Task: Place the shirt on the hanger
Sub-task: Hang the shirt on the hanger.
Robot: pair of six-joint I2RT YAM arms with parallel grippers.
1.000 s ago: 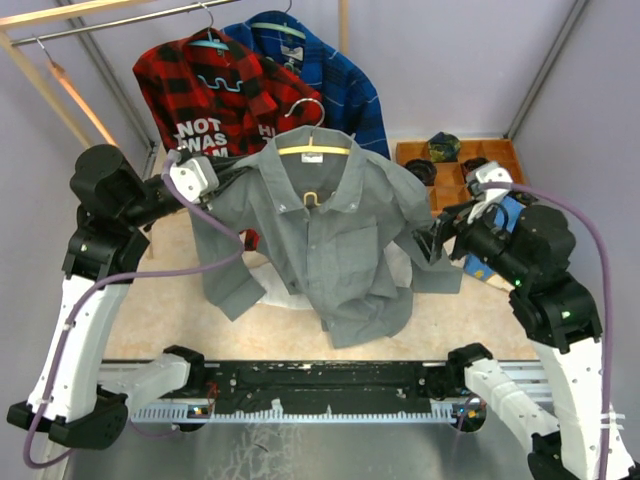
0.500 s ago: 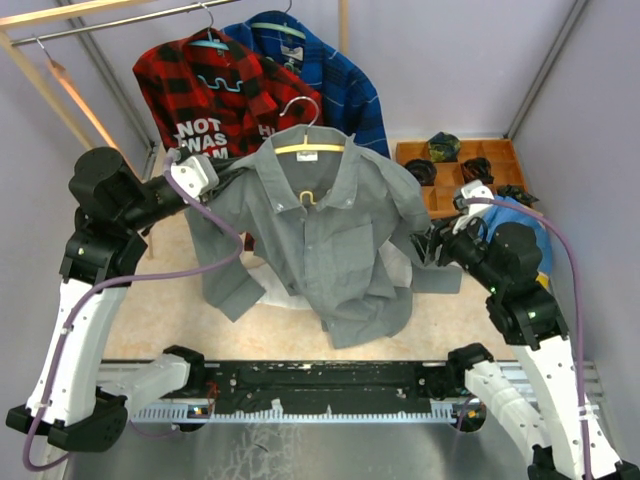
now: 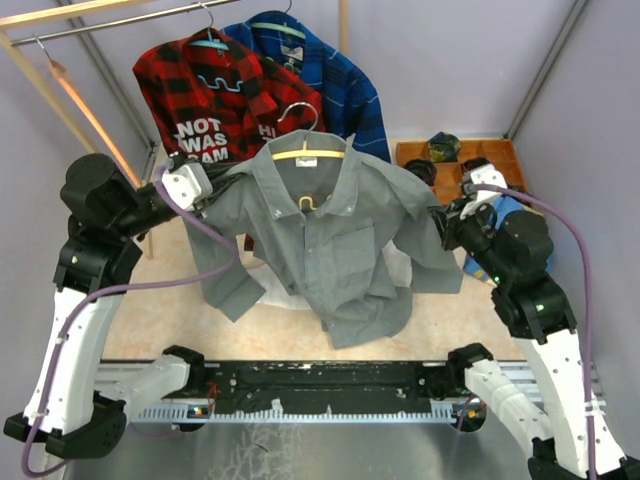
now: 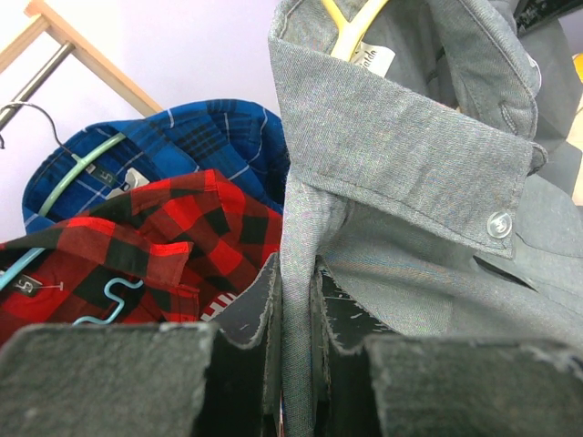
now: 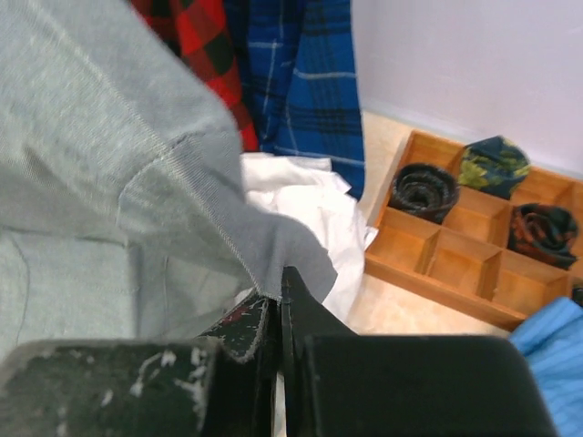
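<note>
1. Here, the shirt (image 3: 335, 240) hangs spread in the air above the middle of the counter (image 3: 455, 315). Its collar is toward the far edge and its lower hem droops toward the near edge.
2. The hanger (image 3: 310, 153) sits inside the collar. Its yellow bar shows at the neck opening and its metal hook rises free above, caught on nothing. Both shoulders appear to ride on it, so the dressing step looks largely done.
3. The left claw (image 3: 205, 185) is pinched tight on a fold of grey cloth just below the collar, on the side toward the counter's left edge. Its wrist view shows the fabric squeezed between the fingers.
4. The right claw (image 3: 441, 222) is clamped on the thin edge of the opposite shoulder, its fingers all but meeting on the cloth.
5. The opposed grips probably serve to draw the shoulders apart and level. That holds the garment open and carries the hanger through the cloth, since neither claw touches the hanger itself.
6. Beyond the far edge, a red-black plaid shirt (image 3: 210, 95) and a blue plaid shirt (image 3: 335, 75) hang from a rail (image 3: 110, 25). A white shirt (image 3: 280, 292) lies on the counter under the grey one, and a compartment tray (image 3: 500, 148) occupies the far right corner.
7. Releasing the right claw alone would likely not tip the hanger out of the collar.
</note>
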